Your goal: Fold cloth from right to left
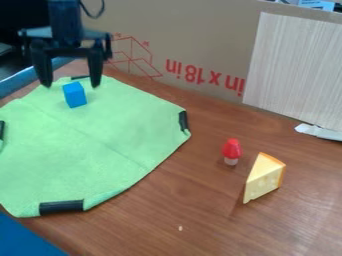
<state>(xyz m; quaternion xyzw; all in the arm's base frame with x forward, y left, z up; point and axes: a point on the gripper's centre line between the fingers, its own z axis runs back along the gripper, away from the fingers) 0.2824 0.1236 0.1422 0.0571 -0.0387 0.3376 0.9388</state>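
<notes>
The claw (71, 85) hung over the far part of the green cloth (87, 145), towards the desk's far left corner, its fingers spread wide with nothing between the tips that looked gripped. The cloth lay open on the left half of the desk (200, 215), its near end close to the desk's near left edge, a faint crease running across it. The blue block (75, 95) sat on the cloth near its far corner, just below the claw.

The step in hand seemed to be getting hold of the blue block. That called for coming down with one finger on either side of the block, low enough to grip it without scraping the desk. A shallow grip might have slipped off. Later, the cloth's right rim wanted raising a little and carrying left in a low arc, slowly, and laying flat before release. The block could have been tipped or trapped under the fold, so clearing it first looked safer.
</notes>
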